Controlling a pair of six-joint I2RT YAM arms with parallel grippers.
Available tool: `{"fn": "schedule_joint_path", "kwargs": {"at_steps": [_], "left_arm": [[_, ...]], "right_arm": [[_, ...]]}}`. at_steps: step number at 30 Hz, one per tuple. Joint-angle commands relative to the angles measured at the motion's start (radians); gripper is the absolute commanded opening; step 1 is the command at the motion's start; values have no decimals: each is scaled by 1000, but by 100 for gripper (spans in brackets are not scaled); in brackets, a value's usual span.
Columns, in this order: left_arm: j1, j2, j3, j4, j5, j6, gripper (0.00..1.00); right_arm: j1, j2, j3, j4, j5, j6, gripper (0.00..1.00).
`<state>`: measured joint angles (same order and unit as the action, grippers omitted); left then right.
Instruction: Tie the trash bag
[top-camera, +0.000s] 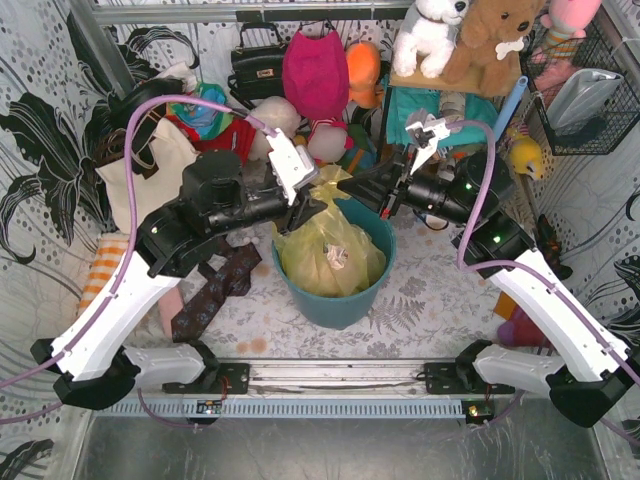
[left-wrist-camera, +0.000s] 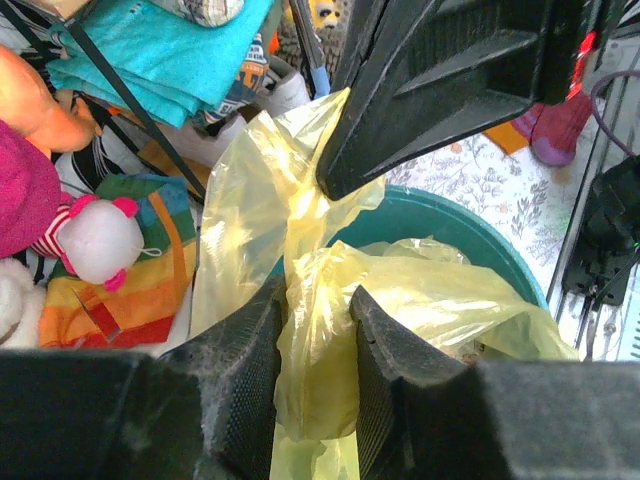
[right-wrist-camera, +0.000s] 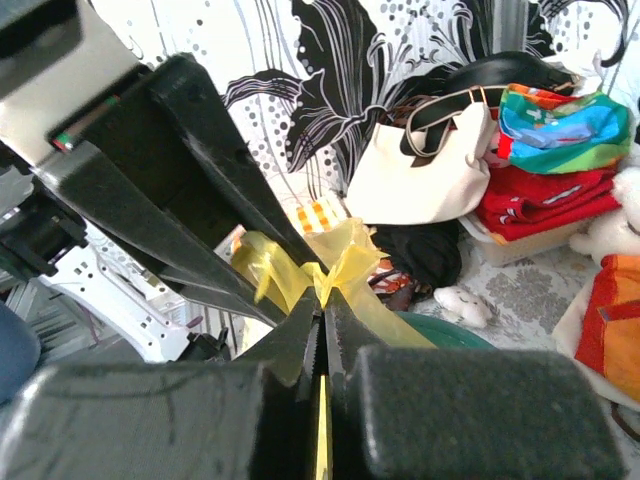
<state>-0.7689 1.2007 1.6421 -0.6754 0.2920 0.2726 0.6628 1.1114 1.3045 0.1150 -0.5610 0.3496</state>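
Mid-worktop (top-camera: 425, 300), the trash bag (top-camera: 325, 252) sits in the bin (top-camera: 340, 308); left hand (top-camera: 308, 207) and right hand (top-camera: 348, 190) close together above it; tote bag (top-camera: 150, 178) behind-left.

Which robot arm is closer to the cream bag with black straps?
Left. The left arm passes just beside the cream tote bag; the right arm is across the teal bin, far off.

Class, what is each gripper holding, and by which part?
The right gripper pinches the trash bag by its top edge; the left gripper's part-open fingers are around its gathered neck.
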Motion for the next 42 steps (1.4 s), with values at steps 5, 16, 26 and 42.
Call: {"fn": "schedule_joint_path", "kwargs": {"at_steps": [5, 16, 26, 42], "left_arm": [[8, -50, -23, 120, 5, -39, 38], [8, -36, -42, 132, 27, -63, 37], [9, -31, -83, 149, 188, -99, 36], [8, -109, -171, 203, 137, -99, 30]], "right_arm": [[48, -62, -45, -41, 119, 29, 0], [124, -96, -30, -142, 132, 62, 0], [124, -77, 6, -112, 255, 110, 0], [125, 89, 259, -227, 430, 300, 0]]}}
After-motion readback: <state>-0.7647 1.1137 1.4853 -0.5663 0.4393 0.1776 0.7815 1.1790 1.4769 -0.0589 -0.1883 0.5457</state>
